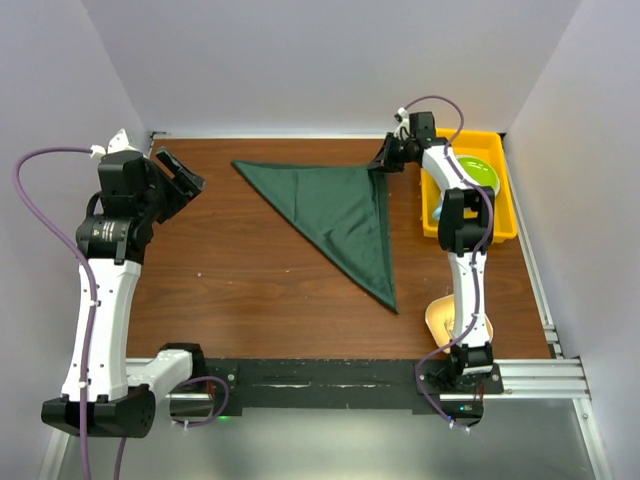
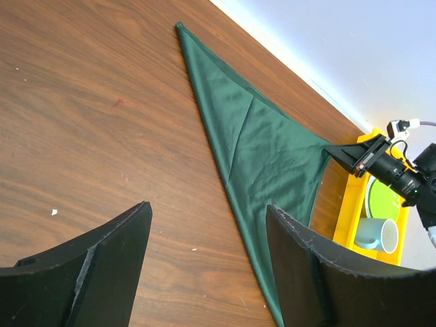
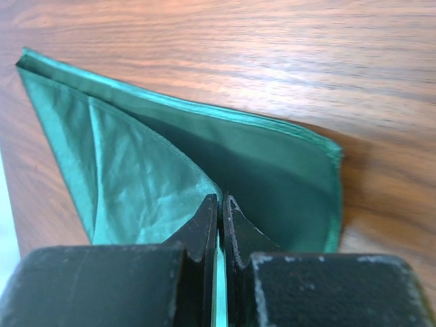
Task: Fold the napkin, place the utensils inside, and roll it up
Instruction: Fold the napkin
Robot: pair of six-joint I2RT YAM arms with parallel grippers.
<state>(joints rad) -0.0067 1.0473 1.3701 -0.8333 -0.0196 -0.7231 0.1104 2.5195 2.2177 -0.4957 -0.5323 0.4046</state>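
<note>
The napkin [image 1: 340,210] is a dark green cloth lying folded into a triangle on the brown table, with its long point toward the near edge. My right gripper [image 1: 383,160] is shut on the napkin's far right corner, beside the tray. In the right wrist view a thin edge of the napkin [image 3: 136,170] runs between the closed jaws of the right gripper [image 3: 220,201]. My left gripper [image 1: 185,180] hangs open above bare wood, left of the napkin's far left tip. In the left wrist view nothing sits in the left gripper [image 2: 208,208], and the napkin [image 2: 266,150] lies beyond it. The utensils are out of view.
A yellow tray [image 1: 505,190] stands at the far right, holding a green plate [image 1: 478,172] and a pale cup [image 2: 378,235]. A pale beige rounded object [image 1: 440,318] lies near the front edge, partly behind the right arm. White walls close in the table's left, back and right.
</note>
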